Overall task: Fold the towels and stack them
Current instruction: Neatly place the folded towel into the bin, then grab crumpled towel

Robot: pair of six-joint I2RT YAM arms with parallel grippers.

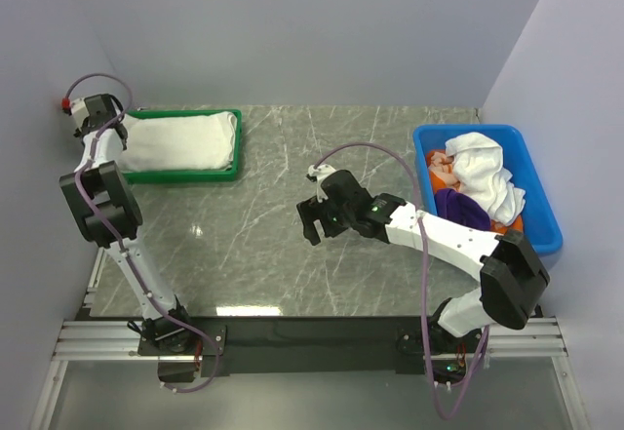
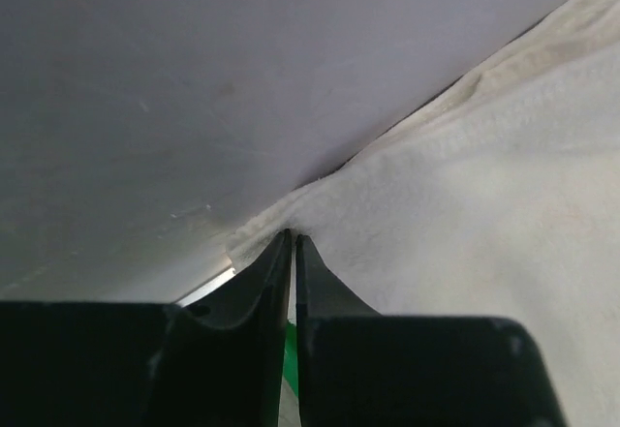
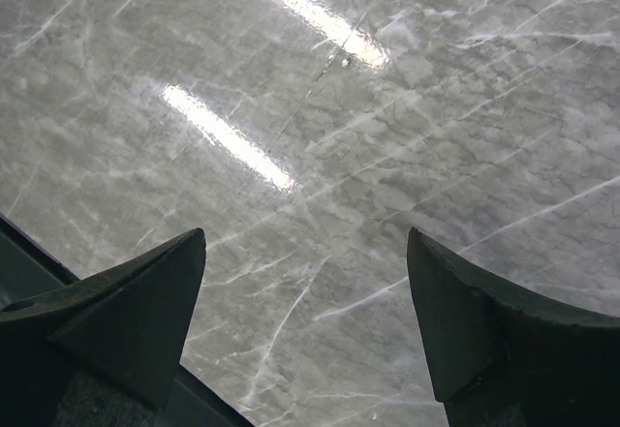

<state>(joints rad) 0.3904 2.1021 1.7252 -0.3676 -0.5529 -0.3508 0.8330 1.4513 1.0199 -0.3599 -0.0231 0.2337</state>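
White cloth, one folded towel [image 1: 180, 142], lies flat inside the green tray [image 1: 185, 175] at the ten o'clock position of the table [image 1: 273, 254]. It fills most of the tray. In the left wrist view the same folded towel [image 2: 484, 233] spreads across the right half of the picture, with its edge running toward the wall.

The remaining towels are piled in the blue bin [image 1: 417, 157] at the two o'clock position:
- a crumpled white towel [image 1: 483, 172] on top;
- a purple towel [image 1: 458, 206] below it, toward six o'clock;
- an orange towel [image 1: 502, 226] at the five o'clock side of the pile;
- a salmon-pink towel [image 1: 439, 164] at the nine o'clock side.

The left gripper [image 1: 122, 140] sits at the nine o'clock end of the tray. In the wrist view the left gripper [image 2: 293, 238] has its jaws pressed nearly together, with only a thin slit between them. The tips meet the towel's edge. Whether any cloth is pinched between them cannot be told.

The right gripper [image 1: 308, 220] hangs above the bare marble at the centre of the table, well apart from both containers. In its wrist view the right gripper [image 3: 305, 253] has its jaws spread wide, and only the veined grey table [image 3: 387, 156] shows between the two fingers [image 3: 145, 301].
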